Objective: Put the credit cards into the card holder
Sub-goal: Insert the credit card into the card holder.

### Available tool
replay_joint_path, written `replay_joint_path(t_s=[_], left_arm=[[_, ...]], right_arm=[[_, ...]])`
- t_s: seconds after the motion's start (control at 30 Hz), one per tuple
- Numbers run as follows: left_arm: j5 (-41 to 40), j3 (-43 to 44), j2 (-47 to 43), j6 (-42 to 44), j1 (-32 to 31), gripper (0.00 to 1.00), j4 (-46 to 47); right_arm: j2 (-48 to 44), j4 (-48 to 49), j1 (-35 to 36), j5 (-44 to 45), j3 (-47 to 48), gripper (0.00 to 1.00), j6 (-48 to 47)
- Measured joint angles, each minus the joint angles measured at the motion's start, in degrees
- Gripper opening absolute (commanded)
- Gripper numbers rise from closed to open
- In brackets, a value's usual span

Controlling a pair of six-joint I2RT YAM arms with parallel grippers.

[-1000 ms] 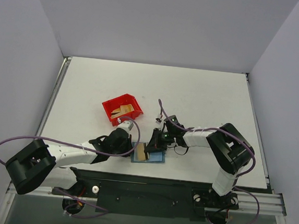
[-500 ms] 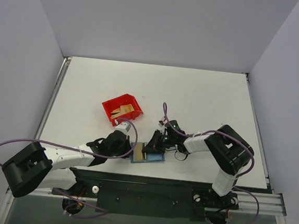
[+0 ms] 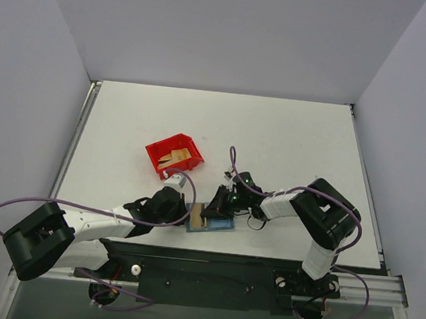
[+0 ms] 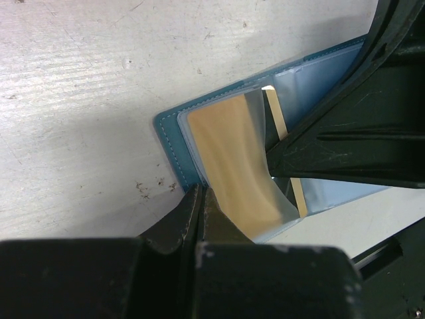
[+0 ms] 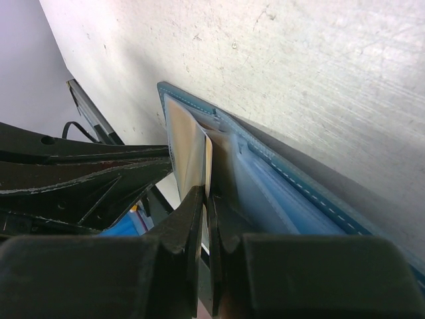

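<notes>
Gold card (image 4: 229, 159) is thin, light, springy (it's bowing), half inside the open wallet (image 4: 170, 143) just ahead of the left gripper (image 4: 201, 194), jaws closed at the wallet's edge; right gripper (image 5: 207, 196) is clamped on the wallet's pocket lip, so grab edges only.

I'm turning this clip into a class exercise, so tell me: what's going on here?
Both arms are working on the open teal card holder at the near edge of the table. A tan credit card sits in its clear pocket. The left gripper is shut at the holder's edge beside that card. The right gripper is shut on a thin sheet at the pocket; whether that is a card or the flap is unclear. More cards lie in the red bin farther back.
</notes>
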Motion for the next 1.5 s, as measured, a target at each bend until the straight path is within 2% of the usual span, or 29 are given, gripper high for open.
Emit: replay_joint_path(t_s=[0.63, 0.93, 1.17, 1.37, 1.5], left_arm=[[-0.2, 1.0, 1.0, 0.7, 0.1, 0.0, -1.2], [-3.8, 1.5, -5.9, 0.9, 0.3, 0.0, -11.0], [-4.5, 3.1, -8.5, 1.1, 0.4, 0.0, -13.9], [-4.2, 4.0, -7.9, 1.6, 0.4, 0.0, -12.7], [-2.6, 4.0, -3.6, 2.0, 0.4, 0.0, -8.9]], right_arm=[[1.7, 4.5, -0.7, -3.2, -0.6, 0.0, -4.5], [4.8, 8.7, 1.7, -3.8, 0.9, 0.0, -4.1], [5.0, 9.0, 2.4, -3.7, 0.9, 0.0, -3.8], [5.2, 9.3, 2.4, -3.8, 0.9, 0.0, -3.6], [5.3, 9.4, 2.4, -3.8, 0.9, 0.0, -3.4]])
